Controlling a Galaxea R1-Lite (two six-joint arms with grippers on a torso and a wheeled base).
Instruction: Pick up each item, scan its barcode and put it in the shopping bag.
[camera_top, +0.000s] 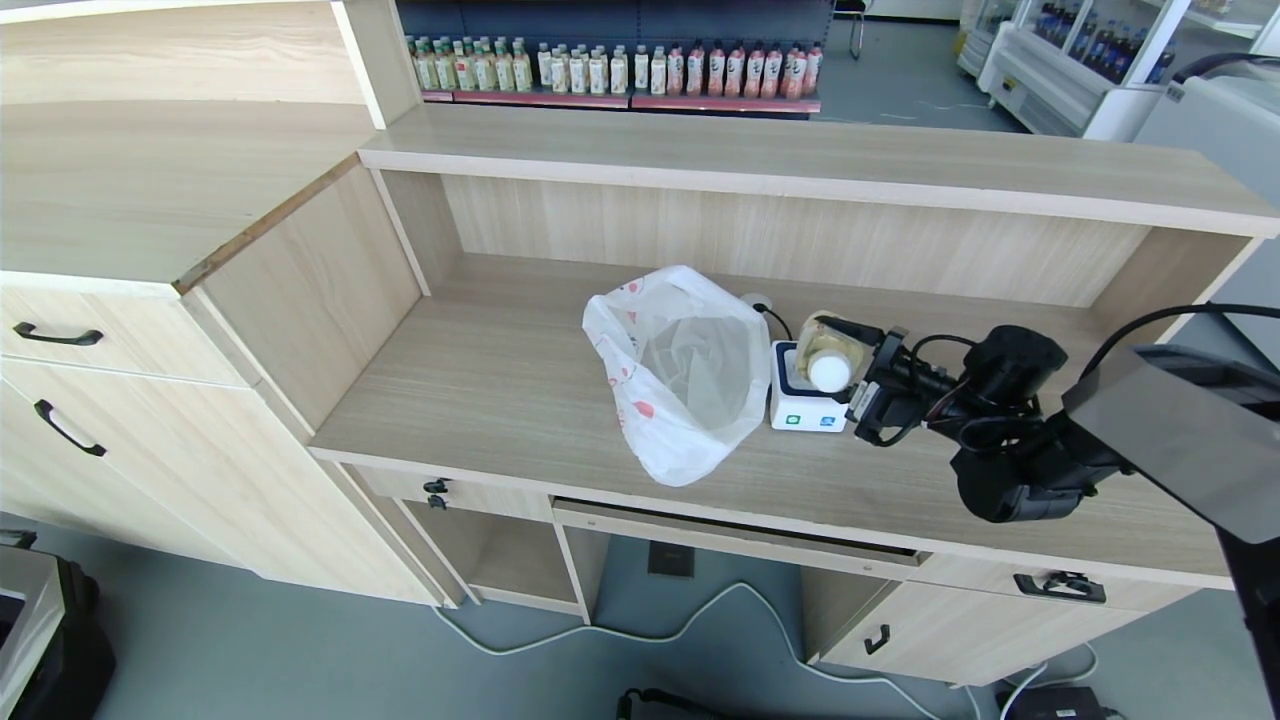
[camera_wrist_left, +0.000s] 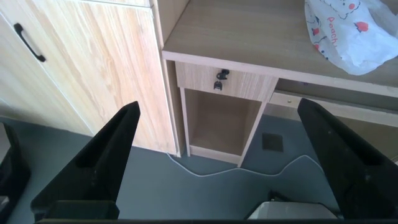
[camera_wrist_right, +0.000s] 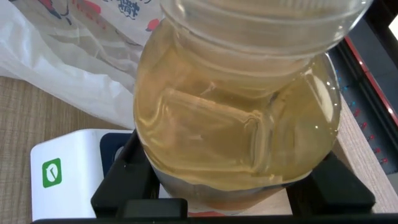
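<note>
**Bottle at the scanner: get the code to face the window**

The right gripper (camera_top: 855, 375) is clamped on a bottle (camera_top: 828, 362) of pale yellow drink with a white cap. It holds the bottle on its side, just over the blue top of the small white scanner (camera_top: 805, 410). The scanner sits mid-desk, nearer the front edge. The white plastic shopping bag (camera_top: 685, 370) is just beside it on the left-edge side, its mouth open upward.

In the right wrist view the bottle (camera_wrist_right: 236, 124) hangs close above the scanner (camera_wrist_right: 59, 171). No barcode can be made out, so whether it faces the window is unclear.

The step in hand appears to be the scan. To do it well:
- Roll the bottle about its long axis until the label turns down.
- Stay close above the scanner without pressing on it.
- Then lift clear of the bag's rim before crossing.

The left gripper (camera_wrist_left: 219, 106) hangs wide open and empty out beyond the desk's (camera_top: 500, 380) front edge.
</note>
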